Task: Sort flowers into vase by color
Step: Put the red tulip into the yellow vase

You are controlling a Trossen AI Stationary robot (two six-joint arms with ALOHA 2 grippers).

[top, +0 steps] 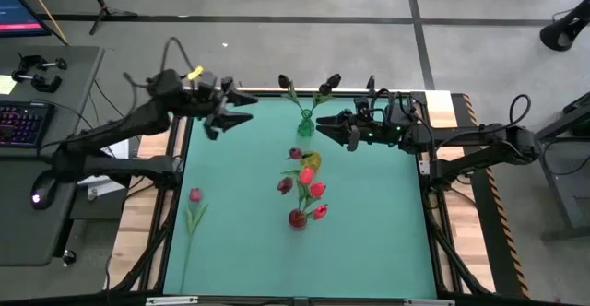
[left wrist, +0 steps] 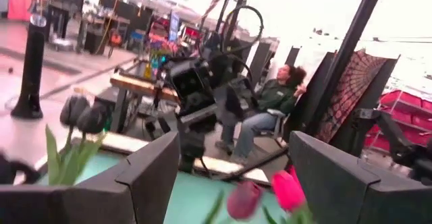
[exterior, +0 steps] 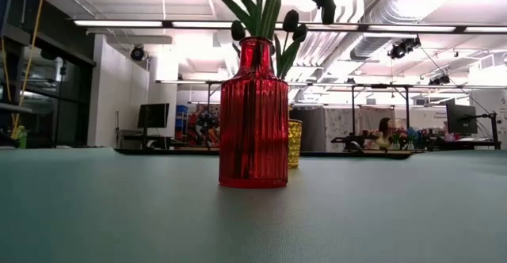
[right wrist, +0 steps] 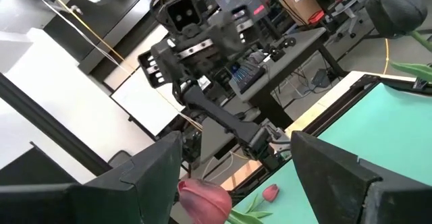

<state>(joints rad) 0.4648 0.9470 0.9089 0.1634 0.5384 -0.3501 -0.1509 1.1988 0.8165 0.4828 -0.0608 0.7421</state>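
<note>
A ribbed red glass vase [exterior: 253, 116] is shown low and from above; overhead, left gripper [top: 232, 109] and right gripper [top: 334, 126] are seen spread open, empty.

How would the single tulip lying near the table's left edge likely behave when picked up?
The tulip has a long thin stem with a small pink head, so it probably feels light and may droop if held by one end. Lying flat on the table, it leaves little height for a tool to close on.

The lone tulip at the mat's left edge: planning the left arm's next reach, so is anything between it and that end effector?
Nothing visible. The lone tulip lies alone on bare green mat, and the left end effector hangs open near the mat's far edge, clear mat between.
</note>
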